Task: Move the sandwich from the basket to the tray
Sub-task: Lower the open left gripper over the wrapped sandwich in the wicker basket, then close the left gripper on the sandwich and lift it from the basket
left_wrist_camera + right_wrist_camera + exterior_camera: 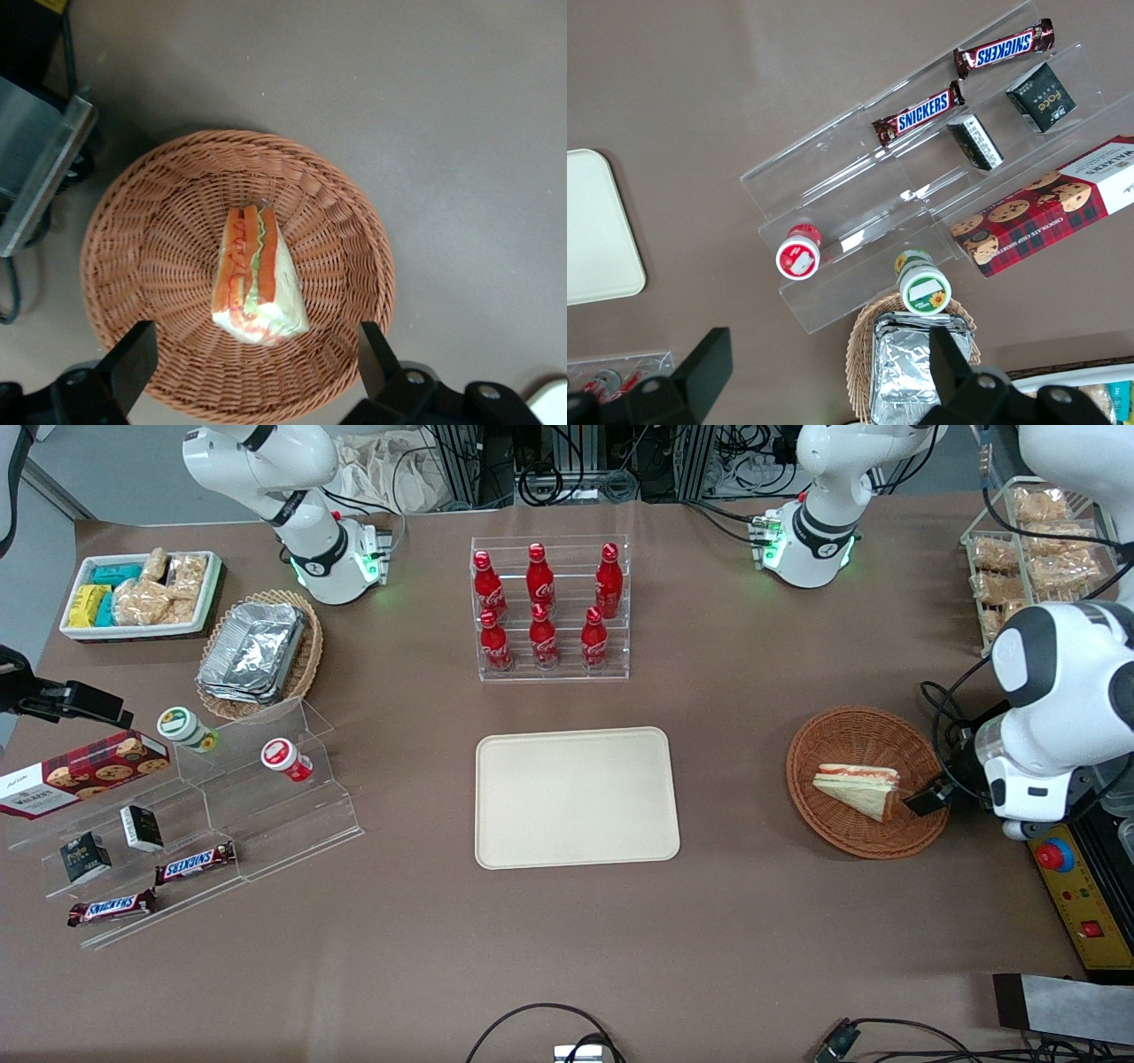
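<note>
Directly under open end effector [252, 359], sandwich [255, 276]

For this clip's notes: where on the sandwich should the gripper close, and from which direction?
Probably from straight above, across the two bread faces at the thicker end of the sandwich. It lies alone in the basket, and the open gripper already hangs over it.

front view: high above the table, looking steeply down, taking in tray [577, 797], basket [866, 781] and both arms.
left wrist view: looks straight down past the spread gripper [257, 372] onto basket [159, 257] and sandwich [255, 276], close.
right wrist view: looks down on the clear snack rack.
shared: basket, sandwich [856, 787]; tray corner [598, 230].
</note>
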